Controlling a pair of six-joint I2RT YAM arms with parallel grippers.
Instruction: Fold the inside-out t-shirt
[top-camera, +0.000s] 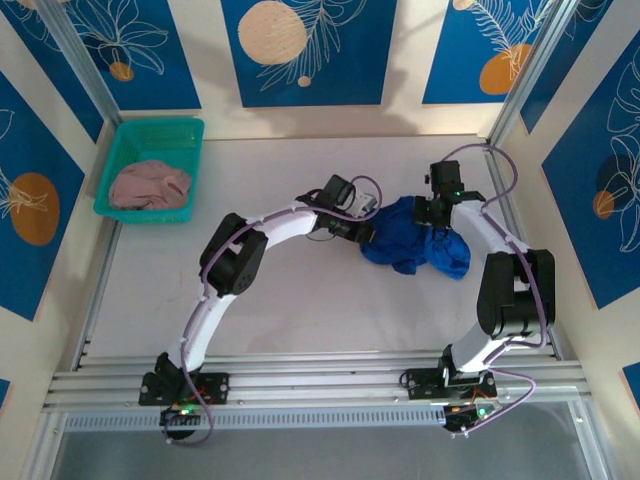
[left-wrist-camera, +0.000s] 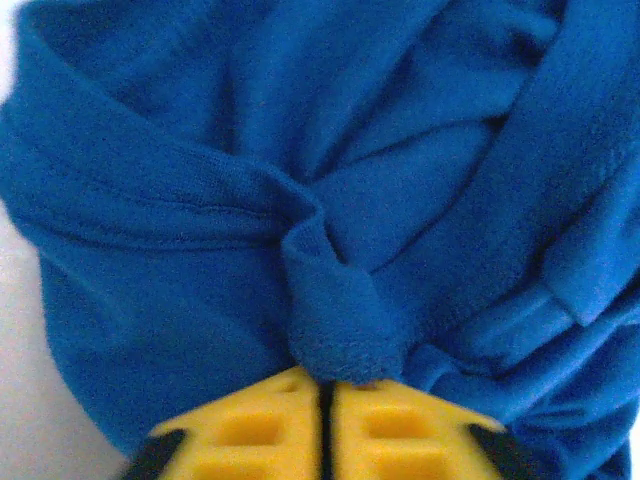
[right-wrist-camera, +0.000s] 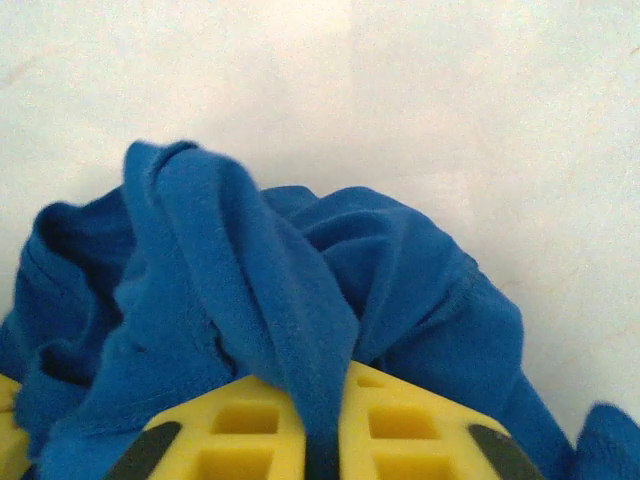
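The royal-blue t-shirt (top-camera: 415, 238) lies bunched in a heap right of the table's middle. My left gripper (top-camera: 368, 228) reaches in from the left and is shut on a rolled fold at the heap's left edge. In the left wrist view the yellow fingers (left-wrist-camera: 250, 425) meet with a nub of the t-shirt (left-wrist-camera: 345, 325) pinched at their tips. My right gripper (top-camera: 437, 218) sits at the heap's upper right, shut on a raised ridge of the t-shirt (right-wrist-camera: 300, 330) that runs down between its yellow fingers (right-wrist-camera: 410, 425).
A green bin (top-camera: 153, 170) at the back left holds a dusty-pink garment (top-camera: 150, 185). Bare white table (top-camera: 300, 300) stretches in front of the heap. An aluminium rail (top-camera: 320, 378) runs along the near edge by the arm bases.
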